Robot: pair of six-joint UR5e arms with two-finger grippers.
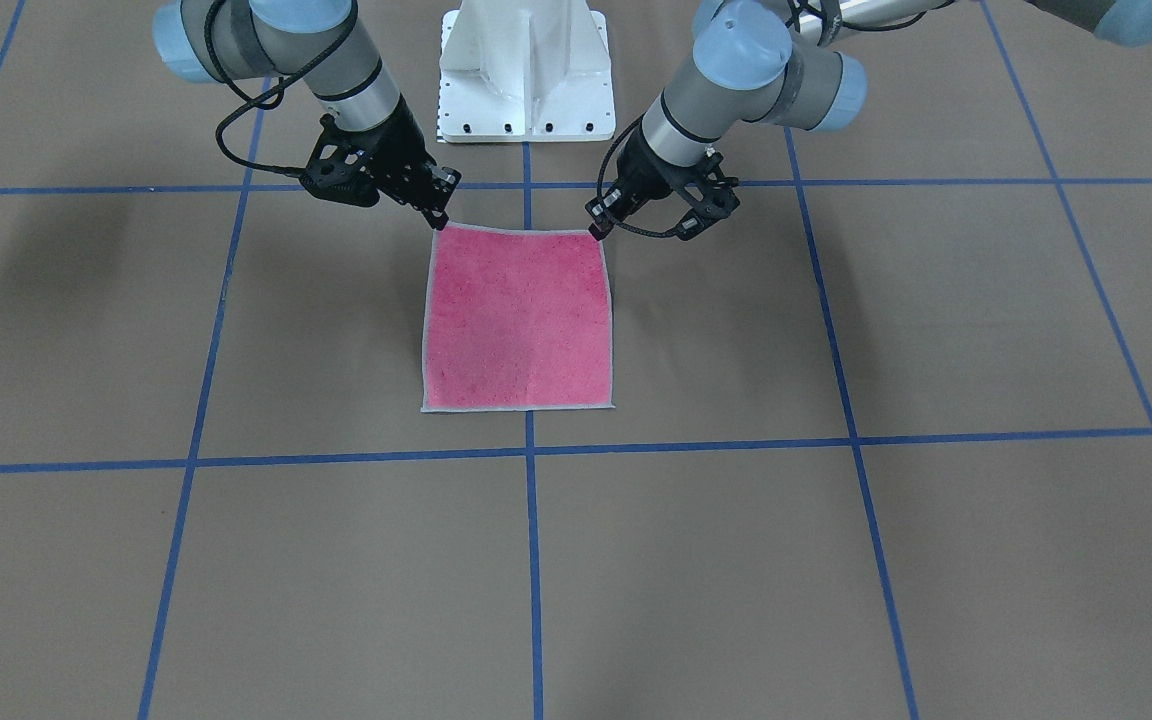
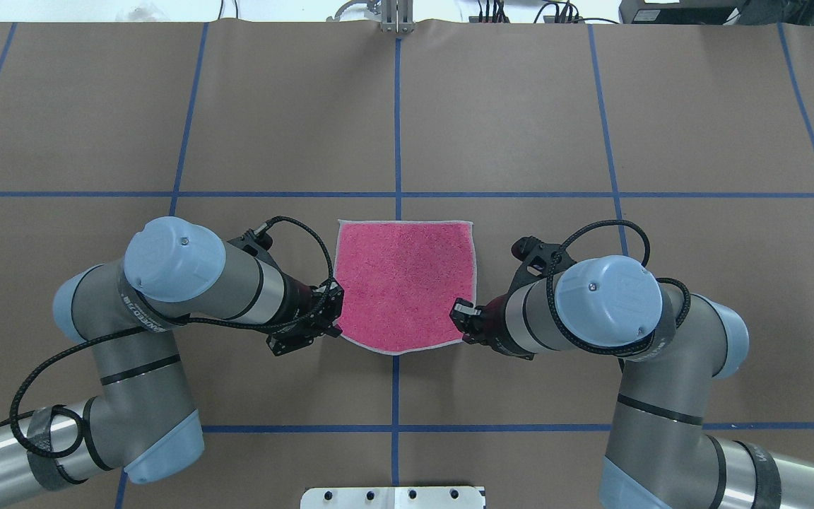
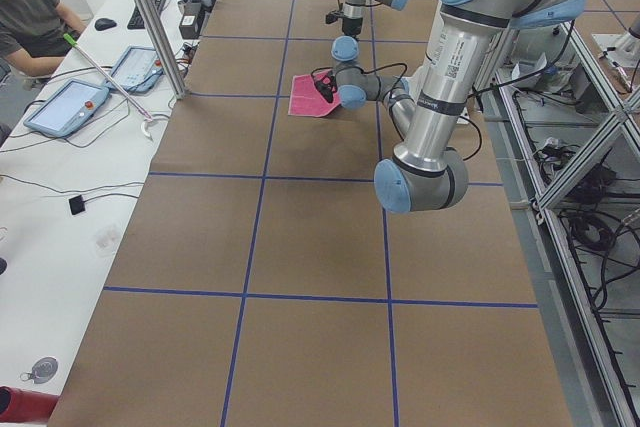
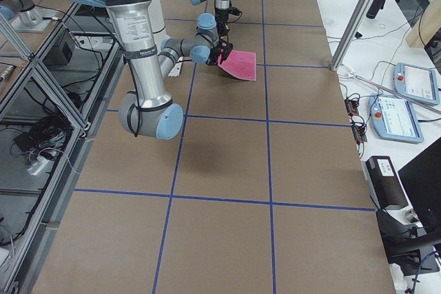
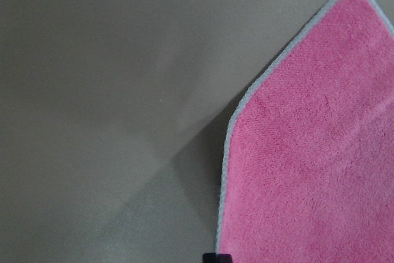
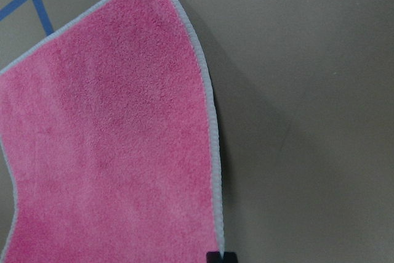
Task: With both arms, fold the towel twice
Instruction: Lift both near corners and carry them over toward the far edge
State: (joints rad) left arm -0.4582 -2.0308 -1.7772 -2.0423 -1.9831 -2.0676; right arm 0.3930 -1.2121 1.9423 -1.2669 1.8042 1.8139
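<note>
The towel (image 2: 403, 283) lies pink face up in the middle of the table, its far edge flat. Both corners nearest the robot are raised a little, so that near edge bows and casts a shadow. My left gripper (image 2: 336, 326) is shut on one raised corner, on the right in the front-facing view (image 1: 596, 232). My right gripper (image 2: 458, 314) is shut on the other corner (image 1: 439, 222). Each wrist view shows pink cloth with grey edging, the towel (image 5: 314, 170) and the towel (image 6: 111, 152), running up from a dark fingertip at the bottom edge.
Blue tape lines (image 1: 530, 560) divide the brown table. The white pedestal base (image 1: 526, 70) stands just behind the towel on the robot's side. In the left side view, a person (image 3: 30, 7) sits at a side bench with tablets (image 3: 65, 107).
</note>
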